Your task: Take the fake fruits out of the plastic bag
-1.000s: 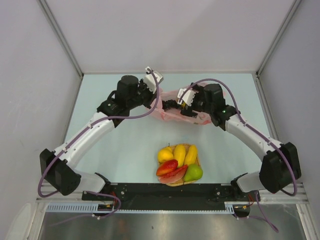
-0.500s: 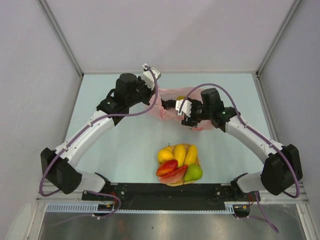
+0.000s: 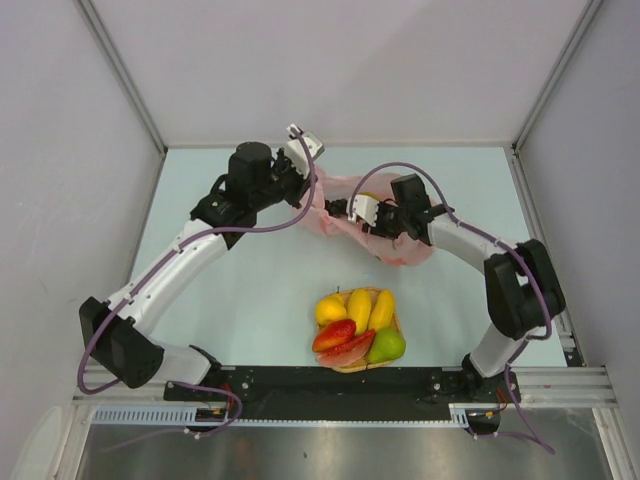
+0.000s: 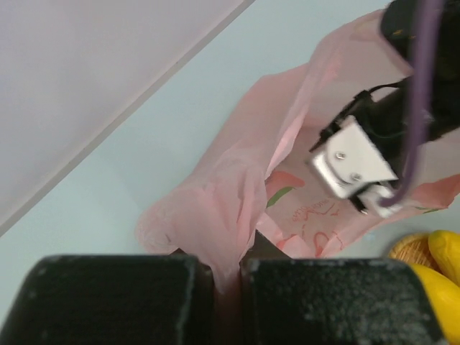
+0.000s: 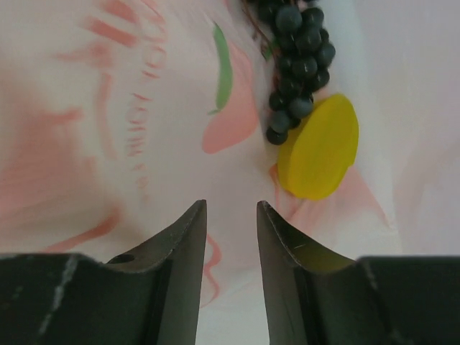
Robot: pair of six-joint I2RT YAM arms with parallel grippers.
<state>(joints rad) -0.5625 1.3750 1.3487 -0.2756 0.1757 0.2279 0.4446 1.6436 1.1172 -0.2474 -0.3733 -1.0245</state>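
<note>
The pink plastic bag (image 3: 402,250) lies at the table's far middle, its mouth lifted at the left. My left gripper (image 4: 228,277) is shut on a bunched fold of the bag's edge (image 4: 233,215). My right gripper (image 5: 231,206) reaches inside the bag, jaws a narrow gap apart with nothing between them. Ahead of it on the bag's floor lie a dark grape bunch (image 5: 298,61) and a yellow fruit (image 5: 320,147), both up and to the right of the fingertips. From above, the right gripper (image 3: 347,208) sits at the bag's mouth beside the left gripper (image 3: 306,192).
A woven tray (image 3: 350,367) near the front middle holds several fruits: a lemon (image 3: 329,308), a banana (image 3: 382,308), a watermelon slice (image 3: 346,350), a green pear (image 3: 388,346). Grey walls close in the table at the back and sides.
The right arm has moved down, deeper into the bag's mouth, and its jaws have narrowed from wide open. The left gripper has kept its hold on the bag's edge, lifting it slightly.
</note>
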